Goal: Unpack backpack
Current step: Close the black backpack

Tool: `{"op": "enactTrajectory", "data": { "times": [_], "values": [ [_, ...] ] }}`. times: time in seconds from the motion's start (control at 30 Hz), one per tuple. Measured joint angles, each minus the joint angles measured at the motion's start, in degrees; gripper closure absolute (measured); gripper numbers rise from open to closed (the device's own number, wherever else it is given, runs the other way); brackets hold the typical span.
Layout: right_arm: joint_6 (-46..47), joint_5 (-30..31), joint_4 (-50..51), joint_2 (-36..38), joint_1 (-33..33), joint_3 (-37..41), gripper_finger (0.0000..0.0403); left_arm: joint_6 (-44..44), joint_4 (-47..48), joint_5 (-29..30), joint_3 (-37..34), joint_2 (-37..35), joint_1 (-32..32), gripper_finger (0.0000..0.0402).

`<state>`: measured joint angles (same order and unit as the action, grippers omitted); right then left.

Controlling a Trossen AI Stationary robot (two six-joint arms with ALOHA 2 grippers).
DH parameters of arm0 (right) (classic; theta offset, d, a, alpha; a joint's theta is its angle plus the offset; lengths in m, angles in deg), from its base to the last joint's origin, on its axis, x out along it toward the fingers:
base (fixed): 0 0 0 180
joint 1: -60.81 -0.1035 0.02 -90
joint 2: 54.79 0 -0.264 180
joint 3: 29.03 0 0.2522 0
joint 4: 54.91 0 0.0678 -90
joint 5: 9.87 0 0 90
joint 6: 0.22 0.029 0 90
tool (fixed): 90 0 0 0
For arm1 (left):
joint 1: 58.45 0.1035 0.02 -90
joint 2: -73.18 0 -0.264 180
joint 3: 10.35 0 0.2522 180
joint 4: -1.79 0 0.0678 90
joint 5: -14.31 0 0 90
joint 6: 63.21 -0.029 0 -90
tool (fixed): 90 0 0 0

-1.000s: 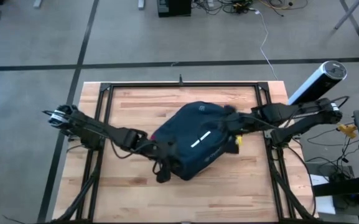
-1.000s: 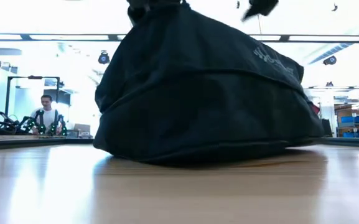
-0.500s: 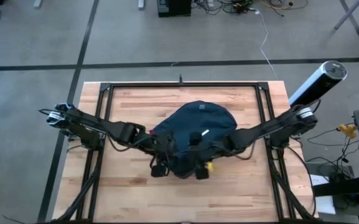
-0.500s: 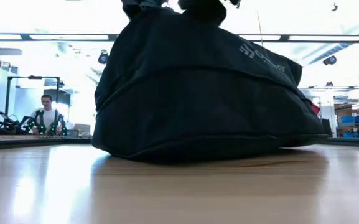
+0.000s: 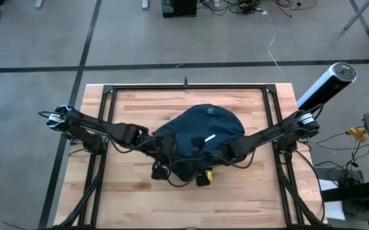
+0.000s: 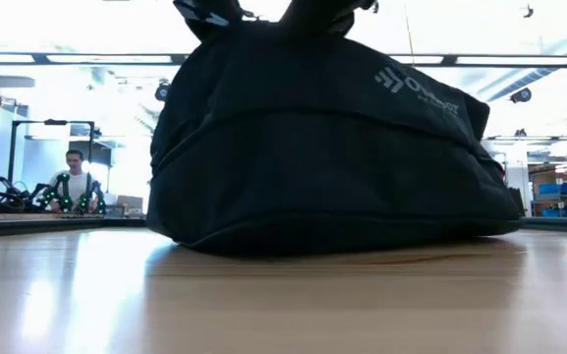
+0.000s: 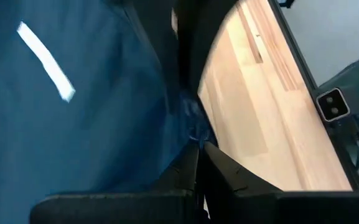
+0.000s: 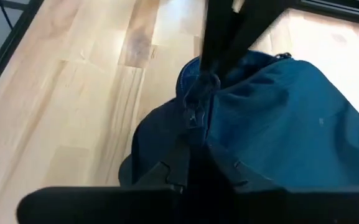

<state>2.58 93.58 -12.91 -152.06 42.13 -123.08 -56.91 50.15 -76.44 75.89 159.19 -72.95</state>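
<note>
Backpack between both arms' fingers.

Two slim black jointed arms with loose cables and dark two-fingered tools.

From overhead we look straight down on the whole counter. From counter height we look level across it, close to the backpack, into the room. Each wrist camera sits tight against that backpack, which all our views share.
</note>
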Motion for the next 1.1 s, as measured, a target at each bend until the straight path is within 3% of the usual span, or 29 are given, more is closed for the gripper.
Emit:
{"op": "enactTrajectory", "data": {
  "times": [0.4, 0.57, 0.67, 0.8, 0.93, 1.1],
  "values": [
    [4.68, -0.8, 14.4, 5.16, -5.07, 0.05, 0.0402, 7.44, 0.98, 0.02, -8.75, -6.94, 0.15, 0.0401],
    [10.11, -1.24, 22.55, 9.75, -8.71, 0.38, 0.0402, 12.3, 1.84, 0.71, -16.48, -12.4, 0.13, 0.0401],
    [13.92, -0.75, 25.39, 12.81, -10.53, 1.08, 0.0403, 15.42, 1.08, 4.71, -22.25, -16.4, 0.26, 0.0401],
    [17.07, 1.9, 24.77, 15.25, -11.18, 2.29, 0.04, 19.2, -4.72, 6.41, -28.54, -21.93, 0.52, 0.0401],
    [17.23, 1.86, 25.07, 15.52, -11.18, 2.47, 0.0373, 20.9, -6.86, 7.78, -31.48, -27.01, 0.46, 0.0401],
    [18.47, 2.59, 27.72, 15.71, -10.84, 2.47, 0.0298, 25.01, -1.22, 11.9, -33.18, -32.85, 0.42, 0.0402]
  ]
}}
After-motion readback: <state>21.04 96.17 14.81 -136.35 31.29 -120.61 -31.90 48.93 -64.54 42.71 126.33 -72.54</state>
